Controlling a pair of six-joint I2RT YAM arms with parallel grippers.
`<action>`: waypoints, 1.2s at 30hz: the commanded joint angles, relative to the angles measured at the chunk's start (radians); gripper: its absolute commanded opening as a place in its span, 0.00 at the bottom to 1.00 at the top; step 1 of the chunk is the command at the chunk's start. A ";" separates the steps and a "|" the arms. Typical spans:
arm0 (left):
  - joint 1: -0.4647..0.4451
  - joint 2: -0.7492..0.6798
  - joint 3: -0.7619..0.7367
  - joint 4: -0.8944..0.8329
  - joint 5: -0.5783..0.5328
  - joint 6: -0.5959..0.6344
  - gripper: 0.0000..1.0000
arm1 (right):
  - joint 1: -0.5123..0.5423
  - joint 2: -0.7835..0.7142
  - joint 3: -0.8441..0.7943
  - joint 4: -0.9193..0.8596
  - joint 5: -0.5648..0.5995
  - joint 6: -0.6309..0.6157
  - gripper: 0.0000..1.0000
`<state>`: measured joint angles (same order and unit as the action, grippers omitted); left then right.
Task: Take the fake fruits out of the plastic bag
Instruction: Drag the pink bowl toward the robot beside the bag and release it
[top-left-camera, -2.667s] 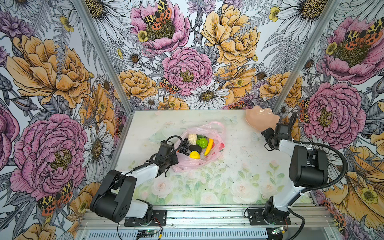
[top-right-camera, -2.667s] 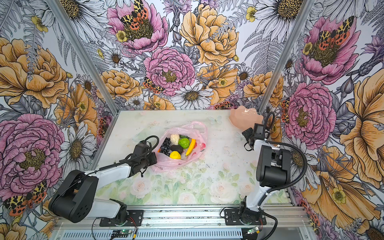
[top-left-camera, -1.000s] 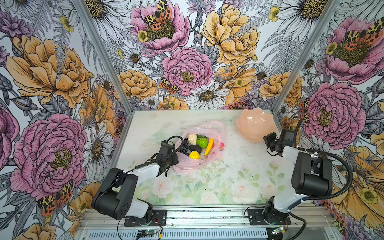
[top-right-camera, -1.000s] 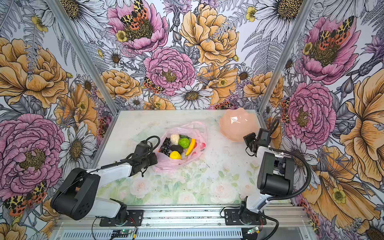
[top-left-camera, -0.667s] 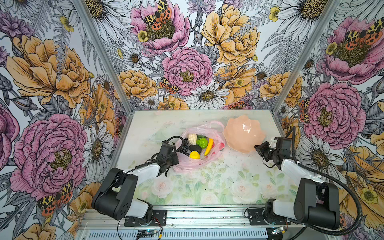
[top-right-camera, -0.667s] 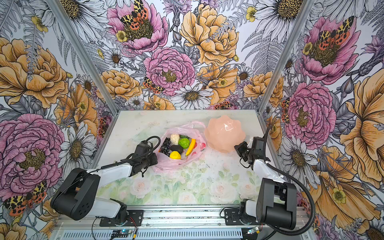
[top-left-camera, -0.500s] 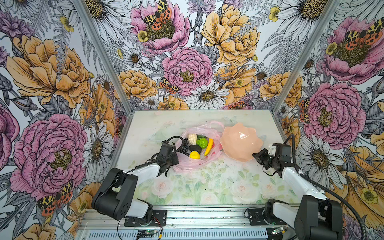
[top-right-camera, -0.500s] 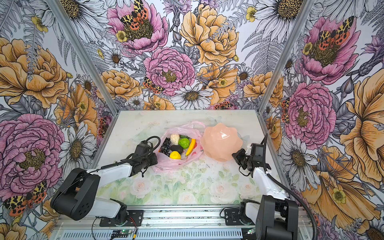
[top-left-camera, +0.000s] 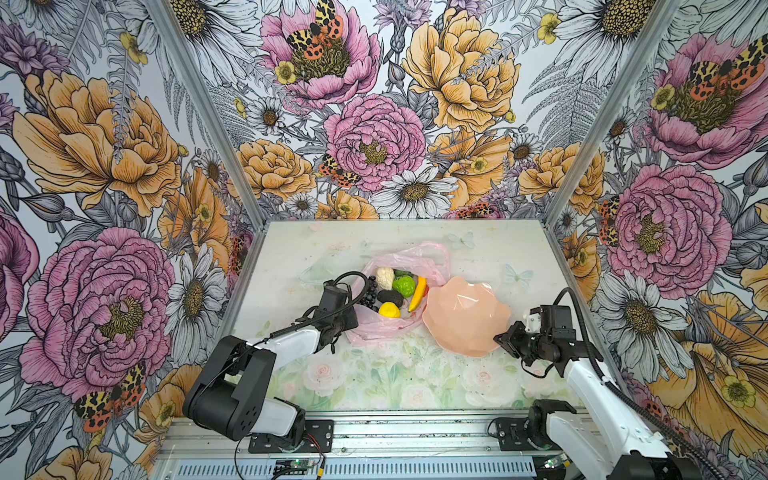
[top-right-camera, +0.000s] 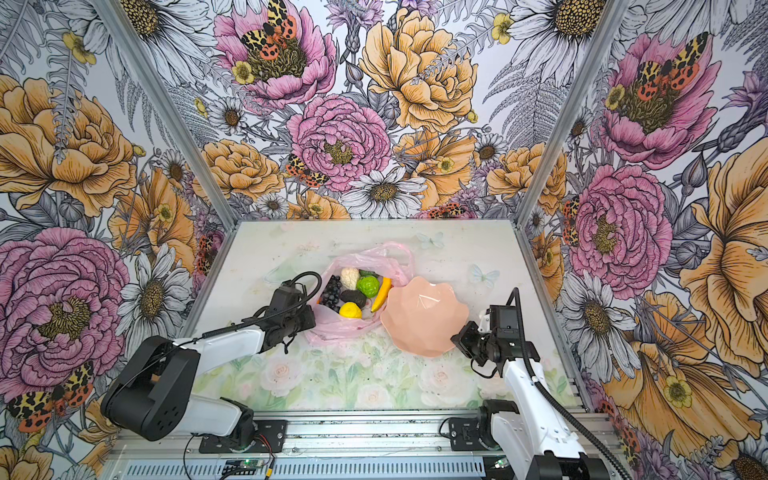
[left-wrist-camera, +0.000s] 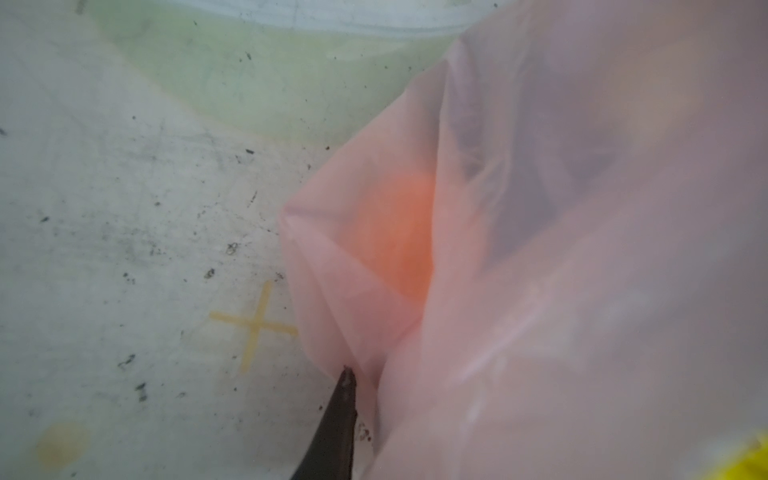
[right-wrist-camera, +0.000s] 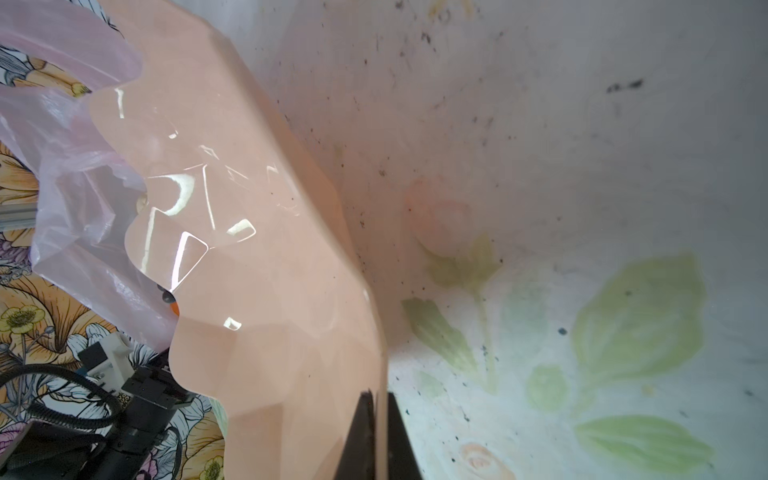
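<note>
Bag (top-left-camera: 376, 332) film is pinched by the narrowly closed left gripper (top-left-camera: 352, 331), apparently to keep the mouth open at frame centre, with the fruits (top-left-camera: 395, 291) inside. The dish (top-left-camera: 465, 316) is clamped at its rim by the right gripper (top-left-camera: 505, 338) and held tilted just right of the bag, probably to receive them. The left jaws are mostly hidden, and the orange (left-wrist-camera: 399, 237) is only a blur through the film.

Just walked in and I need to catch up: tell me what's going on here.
Two robot arms are unpacking a pink plastic bag of fake fruits. The left gripper pinches the bag's near edge, and the bag's mouth lies open. The right gripper has its fingers closed on the rim of a peach scalloped dish, held right beside the bag. The banana, lemon, grapes and the other fruits all lie inside the bag; none is out yet.
</note>
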<state>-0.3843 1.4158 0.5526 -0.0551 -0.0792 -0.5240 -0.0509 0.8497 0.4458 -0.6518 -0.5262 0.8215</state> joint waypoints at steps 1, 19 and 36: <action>-0.010 0.009 0.021 0.004 -0.021 0.014 0.18 | 0.046 -0.040 -0.030 -0.031 0.030 0.033 0.00; -0.016 0.003 0.023 -0.002 -0.027 0.017 0.18 | 0.163 -0.035 -0.017 -0.024 0.147 0.025 0.44; -0.016 -0.006 0.023 -0.009 -0.030 0.020 0.19 | 0.184 -0.042 0.190 -0.062 0.452 0.025 0.84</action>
<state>-0.3908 1.4158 0.5564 -0.0563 -0.0895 -0.5236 0.1215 0.8192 0.5678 -0.7158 -0.1875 0.8581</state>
